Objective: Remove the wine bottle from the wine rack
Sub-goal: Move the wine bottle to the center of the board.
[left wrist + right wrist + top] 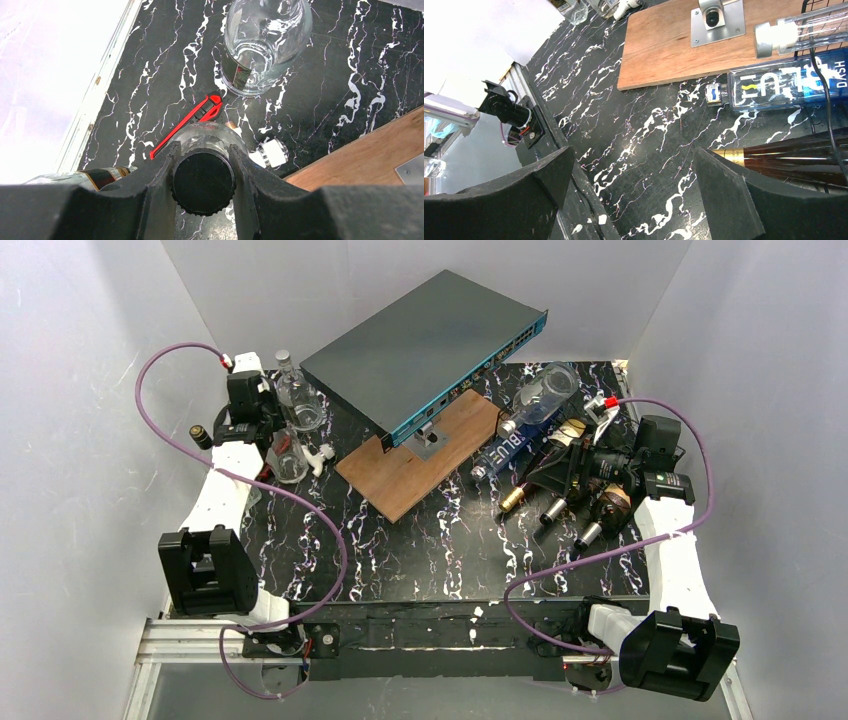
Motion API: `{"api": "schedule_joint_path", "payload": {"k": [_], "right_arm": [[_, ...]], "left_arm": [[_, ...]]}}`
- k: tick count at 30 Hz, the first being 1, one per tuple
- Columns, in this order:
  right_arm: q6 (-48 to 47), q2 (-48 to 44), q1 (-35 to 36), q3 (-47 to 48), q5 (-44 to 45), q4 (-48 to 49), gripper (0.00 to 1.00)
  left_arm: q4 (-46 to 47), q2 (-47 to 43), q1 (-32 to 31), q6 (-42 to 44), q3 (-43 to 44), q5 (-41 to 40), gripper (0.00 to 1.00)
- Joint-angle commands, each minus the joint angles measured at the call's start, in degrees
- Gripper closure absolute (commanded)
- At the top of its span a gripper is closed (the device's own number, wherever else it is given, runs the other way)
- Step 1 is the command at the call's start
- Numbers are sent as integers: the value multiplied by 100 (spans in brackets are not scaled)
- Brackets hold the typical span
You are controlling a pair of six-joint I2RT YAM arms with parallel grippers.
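Note:
The wine rack [556, 466], thin black wire [819, 75], stands at the right with several bottles lying on it. Among them is a brown wine bottle [794, 162] with a gold foil neck [515, 498]. My right gripper [634, 160] hovers open over the table beside that neck, with nothing between its fingers; in the top view it [592, 468] sits over the rack. At the far left my left gripper [202, 175] is shut on the black cap of an upright clear glass bottle [288, 462].
A blue-labelled clear bottle [784, 85] and a white-capped clear bottle [809, 27] lie by the rack. A wooden board [420, 465] holds a tilted network switch [420, 345] mid-table. Near the left gripper are another clear bottle [267, 45], a white plastic tap-like fitting and a dark bottle [80, 176].

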Motion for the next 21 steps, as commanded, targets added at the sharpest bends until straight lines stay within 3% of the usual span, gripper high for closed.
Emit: {"api": "schedule_joint_path", "payload": {"k": [1,5,7,16,18,21], "right_arm": [[-114,12,-26,87,-132,133,2],[-109,-4,-31,82,-142,128,2],[-114,2,-27,84,-145,130,2],[-114,-62,-34,93,-153,119,2],[-113,-88,-39,91,-162,119,2],[-114,-126,-36,93,-180,119,2]], "left_arm": [[280,-227,38,-48,37,127,70],[158,-411,39,-152,-89,233,45],[51,-501,41,-212,-100,305,37],[-854,-1110,44,-583,-116,664,12],[-1067,-1379,38,-671,-244,822,2],[-1395,-1785,39,-767,-417,1121,2]]}}
